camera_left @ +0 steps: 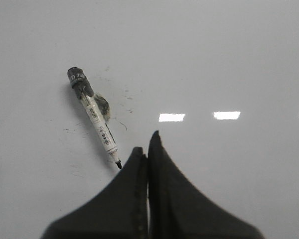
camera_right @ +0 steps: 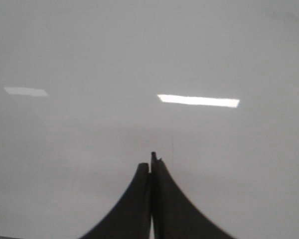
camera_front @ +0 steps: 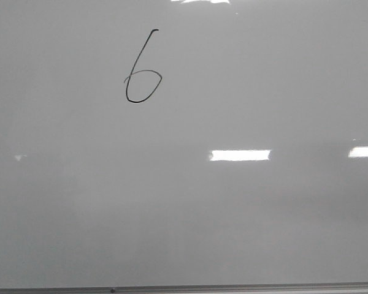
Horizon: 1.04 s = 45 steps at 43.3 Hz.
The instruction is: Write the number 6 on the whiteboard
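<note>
A thin black hand-drawn number 6 (camera_front: pixel 141 70) stands on the pale grey whiteboard (camera_front: pixel 233 214), upper left in the front view. No gripper shows in that view. In the left wrist view a white marker (camera_left: pixel 94 115) with a black cap end lies uncapped on the board, its tip close to my left gripper (camera_left: pixel 146 143), which is shut and empty. In the right wrist view my right gripper (camera_right: pixel 152 160) is shut and empty over bare board (camera_right: pixel 139 59).
A smudge and faint ink marks (camera_left: pixel 103 107) lie beside the marker. The board's thin dark frame edge (camera_front: pixel 184 288) runs along the front. Bright rectangular glare patches (camera_front: pixel 240 155) sit on the board.
</note>
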Tool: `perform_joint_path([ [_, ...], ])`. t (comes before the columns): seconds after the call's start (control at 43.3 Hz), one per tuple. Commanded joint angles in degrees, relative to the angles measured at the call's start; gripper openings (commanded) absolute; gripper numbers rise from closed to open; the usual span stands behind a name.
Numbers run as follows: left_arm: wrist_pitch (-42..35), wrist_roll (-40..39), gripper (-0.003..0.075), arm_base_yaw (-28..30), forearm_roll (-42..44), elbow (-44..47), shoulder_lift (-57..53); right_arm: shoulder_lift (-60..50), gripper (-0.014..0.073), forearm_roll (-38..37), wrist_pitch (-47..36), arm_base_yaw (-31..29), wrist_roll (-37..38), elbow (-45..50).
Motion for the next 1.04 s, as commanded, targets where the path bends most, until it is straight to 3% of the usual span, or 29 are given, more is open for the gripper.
perform_joint_path([
  [0.0,-4.8,-0.58,-0.002,-0.06,-0.62,0.29,-0.83,-1.22,-0.006,1.59,-6.7,-1.19,-0.03,1.41],
  [1.016,-4.8,-0.58,-0.002,-0.06,-0.62,0.29,-0.83,-1.22,-0.006,2.53,-6.13,-1.32,-0.03,1.74],
])
